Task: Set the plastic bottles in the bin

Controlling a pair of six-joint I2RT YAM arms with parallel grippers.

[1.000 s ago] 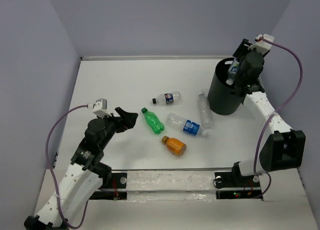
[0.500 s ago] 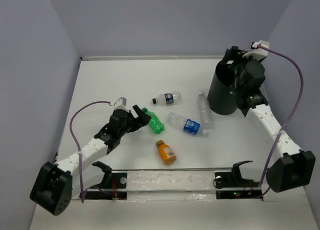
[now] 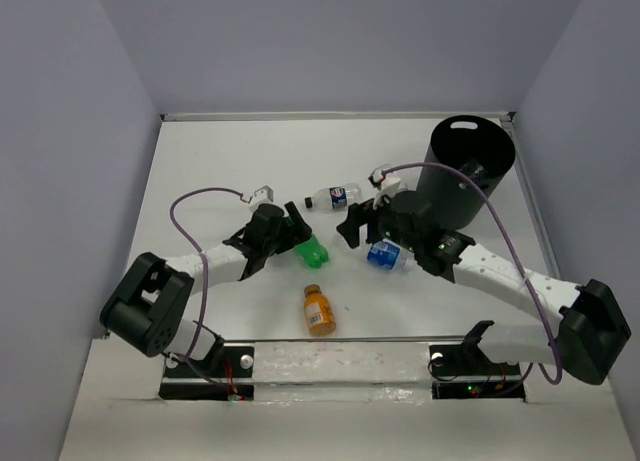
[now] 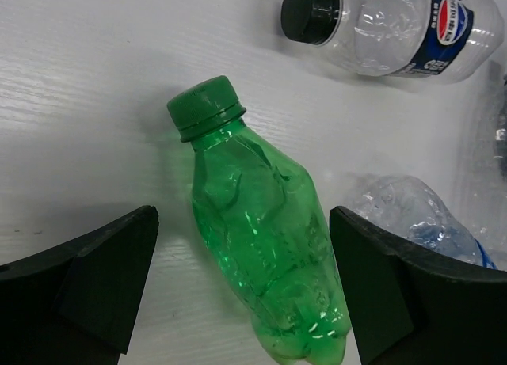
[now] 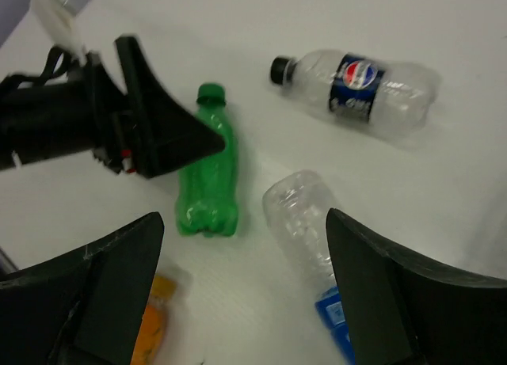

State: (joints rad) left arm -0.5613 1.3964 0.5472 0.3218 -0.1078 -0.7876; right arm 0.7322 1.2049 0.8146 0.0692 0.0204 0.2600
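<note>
A green bottle lies on the white table between the open fingers of my left gripper; it does not touch them. In the top view the left gripper is at the green bottle. My right gripper is open and empty, high over a clear blue-labelled bottle. A clear dark-labelled bottle lies further back, and an orange bottle lies nearer the front. The black bin stands at the back right.
The right wrist view shows the left gripper's black fingers beside the green bottle, with the dark-labelled bottle beyond. The back wall and side walls enclose the table.
The right arm swung from over the bin down and left to the clear bottles. The left gripper reached forward around the green bottle. The orange bottle shifted left and nearer.
</note>
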